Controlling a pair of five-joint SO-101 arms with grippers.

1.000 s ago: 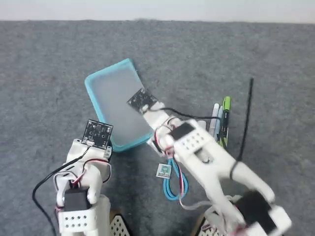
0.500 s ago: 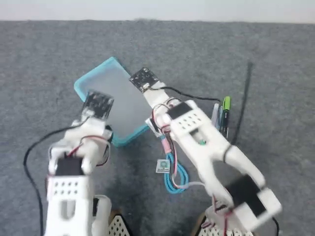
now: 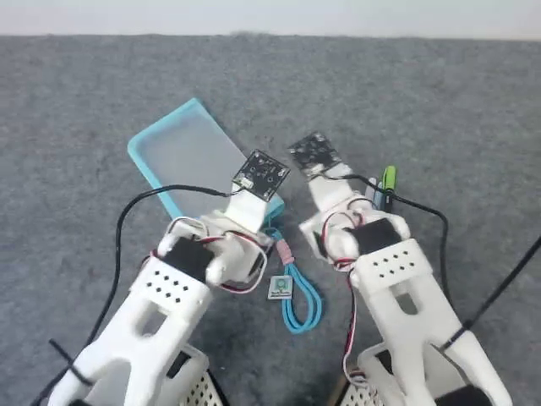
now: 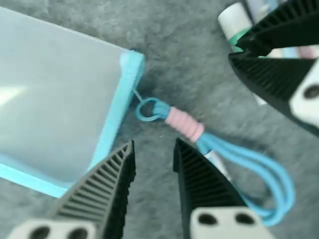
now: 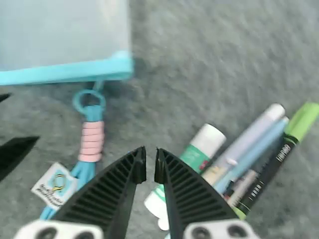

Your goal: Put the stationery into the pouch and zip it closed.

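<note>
Judging from the layout, the pouch (image 4: 55,94) needs unzipping first, since all the stationery is lying outside it. The left gripper (image 4: 153,148) is empty, jaws parted a moderate way. The zip pull's ring (image 4: 147,109) sits just ahead of the tips, with the pink bead (image 4: 184,124) slightly off toward one jaw and the blue cord loop (image 4: 249,164) trailing past that jaw. It would probably do best clamping the bead or cord, since the thin ring looks easy to slip off. Centre first, then come straight down.

The right gripper (image 5: 149,155) is nearly pinched together, with just a sliver of gap and nothing in it. The white-capped green stick (image 5: 199,147) is right beside one jaw, with the blue pen (image 5: 249,139) and green-capped marker (image 5: 301,119) beyond. It'd have to open wider before grabbing any of them.

Pose-wise, the left arm (image 3: 173,283) and right arm (image 3: 397,271) both stretch forward with wrists tipped down at the mat (image 3: 473,110), tips fairly near each other.
</note>
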